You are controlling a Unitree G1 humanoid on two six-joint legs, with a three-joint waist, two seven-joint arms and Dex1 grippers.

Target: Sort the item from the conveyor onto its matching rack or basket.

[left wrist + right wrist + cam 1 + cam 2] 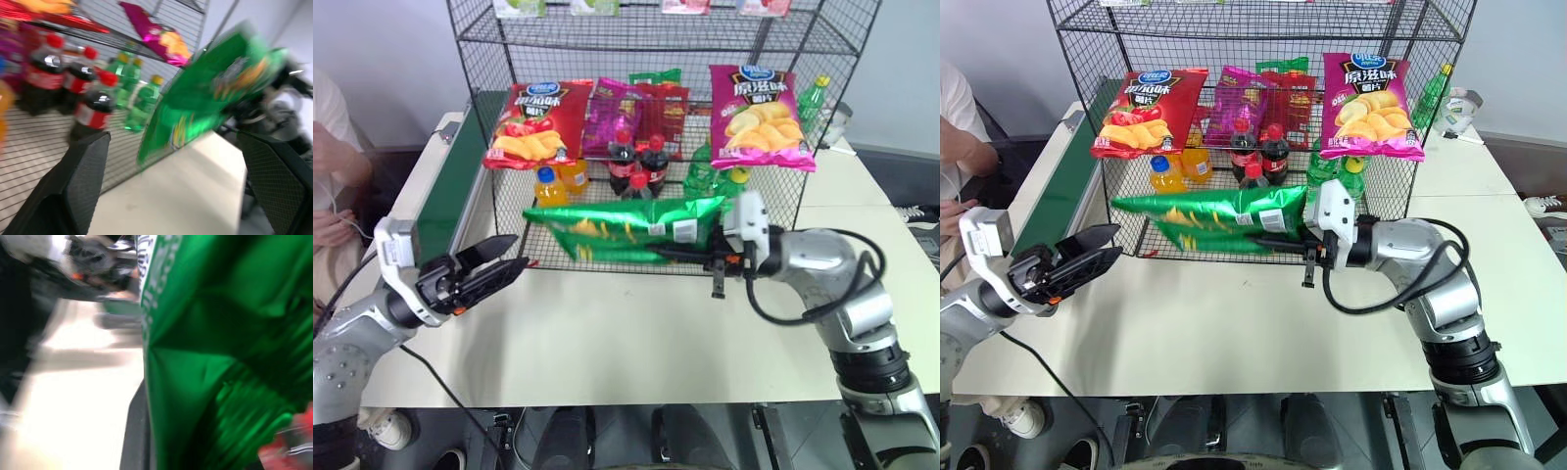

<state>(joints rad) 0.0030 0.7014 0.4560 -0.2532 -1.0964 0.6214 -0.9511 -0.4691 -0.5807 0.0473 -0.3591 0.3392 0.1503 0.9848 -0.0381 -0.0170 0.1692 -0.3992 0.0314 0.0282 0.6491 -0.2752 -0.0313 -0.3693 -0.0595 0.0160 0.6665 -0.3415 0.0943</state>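
Observation:
The item, a glossy green crisp bag (pixel 625 229), hangs flat in the air in front of the rack's (pixel 473 69) lower tier. My right gripper (pixel 683 253) is shut on the bag's right end, fingers pointing left. In the right wrist view the green bag (pixel 220 357) sits close between the fingers. My left gripper (pixel 506 260) stands open a short way left of the bag's left end, touching nothing. The left wrist view has the bag (pixel 210 93) ahead of its spread fingers (pixel 83 181). The conveyor (pixel 448 191) runs along the table's left side, behind my left arm.
On the rack's middle tier lie a red crisp bag (pixel 530 122), magenta bags (pixel 760 116) and a purple one (pixel 619 116). Cola bottles (pixel 636 162), orange bottles (pixel 558 181) and green bottles (pixel 710 174) stand on the lower tier. A person (pixel 331 166) sits at far left.

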